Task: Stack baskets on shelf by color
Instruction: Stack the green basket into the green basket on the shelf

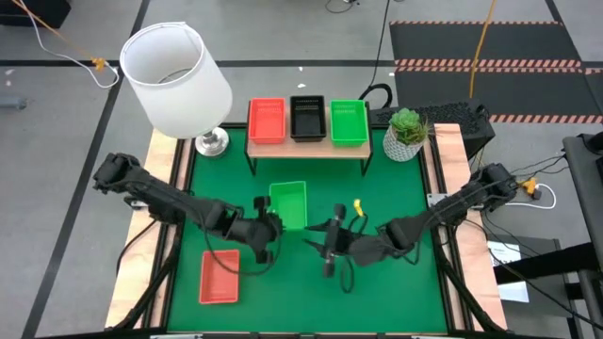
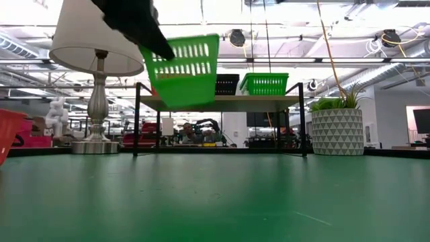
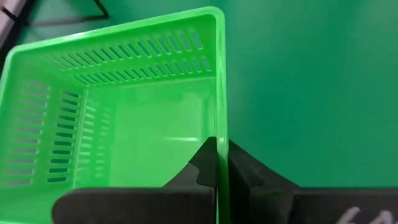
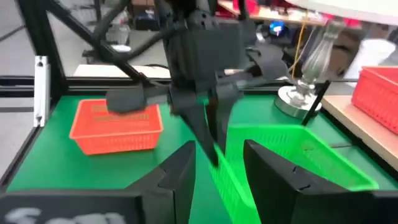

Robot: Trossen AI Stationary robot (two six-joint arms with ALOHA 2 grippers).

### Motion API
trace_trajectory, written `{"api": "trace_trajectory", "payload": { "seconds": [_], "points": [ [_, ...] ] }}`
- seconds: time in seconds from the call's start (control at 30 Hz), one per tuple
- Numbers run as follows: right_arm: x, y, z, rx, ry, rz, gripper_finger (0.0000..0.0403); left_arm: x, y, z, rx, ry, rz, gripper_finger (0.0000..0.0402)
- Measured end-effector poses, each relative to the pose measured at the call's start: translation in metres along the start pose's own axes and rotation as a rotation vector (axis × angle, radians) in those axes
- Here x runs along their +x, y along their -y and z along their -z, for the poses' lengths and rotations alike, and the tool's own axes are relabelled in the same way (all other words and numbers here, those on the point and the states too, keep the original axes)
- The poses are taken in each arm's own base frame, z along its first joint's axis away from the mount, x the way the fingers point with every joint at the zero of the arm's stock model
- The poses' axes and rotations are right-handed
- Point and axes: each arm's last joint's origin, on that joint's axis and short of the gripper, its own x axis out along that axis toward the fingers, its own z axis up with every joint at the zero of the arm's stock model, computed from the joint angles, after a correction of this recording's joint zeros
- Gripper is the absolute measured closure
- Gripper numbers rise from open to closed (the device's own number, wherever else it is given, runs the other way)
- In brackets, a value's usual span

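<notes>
Between the pinched fingers of the left tool (image 1: 267, 226), a green basket's (image 1: 289, 204) rim is clamped, lifted off the counter (image 1: 396, 188). Beyond it, three baskets are already shelved; the orange-red basket (image 1: 219, 278) remains. Opposite, the right tool (image 1: 330, 247) hangs part-open, empty.

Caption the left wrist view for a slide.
Left pincer shut on the rim of a green basket above the green table mat.

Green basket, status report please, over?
Left tool shut on green basket rim, lifted off table. Right tool open beside it. Nothing blocks the shelf.
</notes>
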Motion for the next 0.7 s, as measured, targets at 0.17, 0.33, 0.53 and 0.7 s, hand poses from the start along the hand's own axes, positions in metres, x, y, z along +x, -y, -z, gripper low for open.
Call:
{"api": "trace_trajectory", "payload": {
  "seconds": [0.17, 0.33, 0.53, 0.7],
  "points": [
    [0.016, 0.020, -0.014, 0.065, -0.087, -0.089, 0.0248, 0.003, -0.007, -0.001, 0.021, -0.011, -0.001, 0.0396],
    [0.030, 0.041, -0.012, 0.076, -0.152, -0.157, 0.0237, 0.004, -0.009, -0.003, 0.044, 0.002, -0.001, 0.0393],
    [0.049, 0.052, -0.001, 0.087, -0.200, -0.148, 0.0236, 0.006, -0.016, -0.004, 0.040, -0.003, -0.022, 0.0397],
    [0.063, 0.054, 0.015, 0.064, -0.269, -0.143, 0.0236, 0.008, -0.020, -0.004, 0.031, -0.012, -0.031, 0.0392]
  ]
}}
